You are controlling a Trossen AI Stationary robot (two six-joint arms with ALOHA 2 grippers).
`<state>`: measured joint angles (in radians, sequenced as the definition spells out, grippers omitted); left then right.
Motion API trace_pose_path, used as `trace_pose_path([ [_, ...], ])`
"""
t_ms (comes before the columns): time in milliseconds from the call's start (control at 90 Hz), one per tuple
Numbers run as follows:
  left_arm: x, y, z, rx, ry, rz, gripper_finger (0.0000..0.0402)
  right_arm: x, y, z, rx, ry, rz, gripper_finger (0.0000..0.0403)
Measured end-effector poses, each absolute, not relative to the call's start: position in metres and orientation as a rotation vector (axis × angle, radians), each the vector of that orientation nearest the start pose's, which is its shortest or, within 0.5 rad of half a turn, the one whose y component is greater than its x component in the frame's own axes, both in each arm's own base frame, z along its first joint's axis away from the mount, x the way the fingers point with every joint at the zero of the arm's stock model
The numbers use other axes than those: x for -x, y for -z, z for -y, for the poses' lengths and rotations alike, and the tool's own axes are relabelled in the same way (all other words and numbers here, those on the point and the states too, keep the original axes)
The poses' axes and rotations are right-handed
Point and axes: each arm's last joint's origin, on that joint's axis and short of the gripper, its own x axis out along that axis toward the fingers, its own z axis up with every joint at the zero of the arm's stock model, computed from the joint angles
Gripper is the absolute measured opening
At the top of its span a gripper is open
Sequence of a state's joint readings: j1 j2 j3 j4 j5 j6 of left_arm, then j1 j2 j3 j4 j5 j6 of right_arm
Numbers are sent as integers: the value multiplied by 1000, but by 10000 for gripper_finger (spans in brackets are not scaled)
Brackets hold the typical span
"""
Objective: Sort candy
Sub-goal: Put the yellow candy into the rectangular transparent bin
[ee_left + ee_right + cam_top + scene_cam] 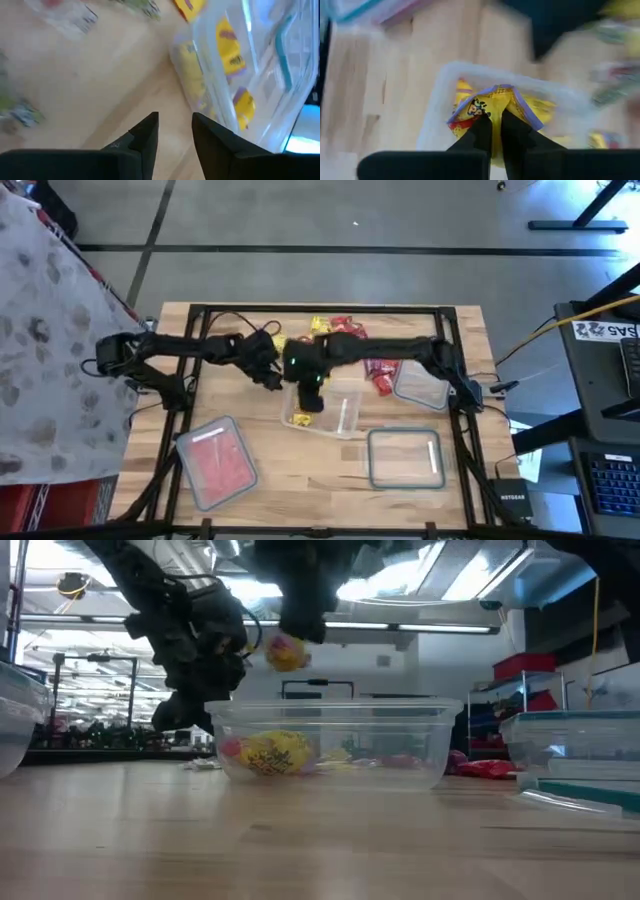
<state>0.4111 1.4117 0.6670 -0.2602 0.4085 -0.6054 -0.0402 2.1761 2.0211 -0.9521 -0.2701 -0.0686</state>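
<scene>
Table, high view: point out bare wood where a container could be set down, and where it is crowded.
Free: the table along its near edge, between the red-filled container and the empty container. Crowded: the middle and far edge, with both arms, the centre container and the loose candy.

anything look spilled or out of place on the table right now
Nothing looks spilled. The unsorted pile of wrapped candy lies loose at the table's far edge, as expected. The right gripper holds a yellow wrapped candy over the clear plastic container.
</scene>
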Motion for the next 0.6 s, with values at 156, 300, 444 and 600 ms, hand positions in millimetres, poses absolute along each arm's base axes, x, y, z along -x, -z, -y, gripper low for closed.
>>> trace_pose_path([
  [156, -230, -163, -98, 978, -308, -893, 104, -471, -238, 0, -80, -266, -1063, 9],
  [300, -230, -163, -99, 984, -303, -890, 104, -470, -228, 3, -87, -261, -1074, 10],
  [444, -230, -163, -98, 988, -302, -892, 104, -471, -221, 3, -56, -276, -1061, 13],
  [600, -230, -163, -98, 1001, -305, -894, 104, -470, -215, 2, -64, -293, -1066, 57],
])
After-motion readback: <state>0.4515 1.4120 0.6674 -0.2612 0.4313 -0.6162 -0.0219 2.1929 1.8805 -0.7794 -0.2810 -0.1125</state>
